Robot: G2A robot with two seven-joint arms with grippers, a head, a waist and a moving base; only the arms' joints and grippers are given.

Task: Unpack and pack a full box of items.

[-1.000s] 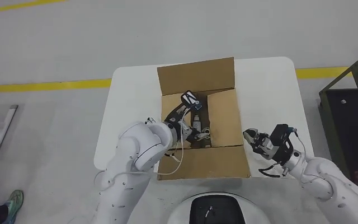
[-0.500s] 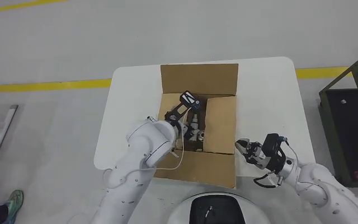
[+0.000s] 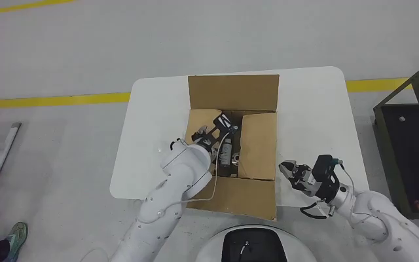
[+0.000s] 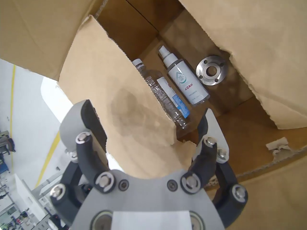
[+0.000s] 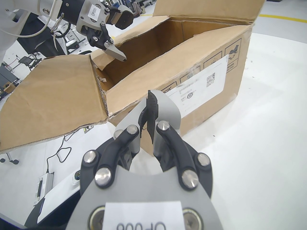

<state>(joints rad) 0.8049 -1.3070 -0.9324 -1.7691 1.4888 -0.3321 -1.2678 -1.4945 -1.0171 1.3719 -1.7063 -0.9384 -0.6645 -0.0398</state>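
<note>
An open cardboard box [image 3: 262, 92] stands mid-table with its flaps up. At its bottom lie a clear plastic bottle [image 4: 165, 96], a white spray bottle [image 4: 183, 77] and a round metal flange [image 4: 211, 70]. My left gripper [image 4: 151, 125] hangs open over the box's left side, one finger on either side of the left flap's [image 4: 115, 96] torn edge. The same gripper [image 5: 120, 37] appears above that flap in the right wrist view. My right gripper [image 5: 150, 106] is shut on nothing, low over the table beside the box's near right corner [image 3: 275, 196], apart from it.
The white table [image 3: 314, 111] has bare room right of the box and a narrower strip to its left [image 3: 154, 131]. The near flap [image 3: 242, 196] overhangs the table's front edge. A dark green rack [image 3: 396, 144] stands off the table at far right.
The box has turned square to the table and slid slightly toward the front. My right gripper has come nearer the box's near right corner. My left gripper has sunk lower over the left flap.
</note>
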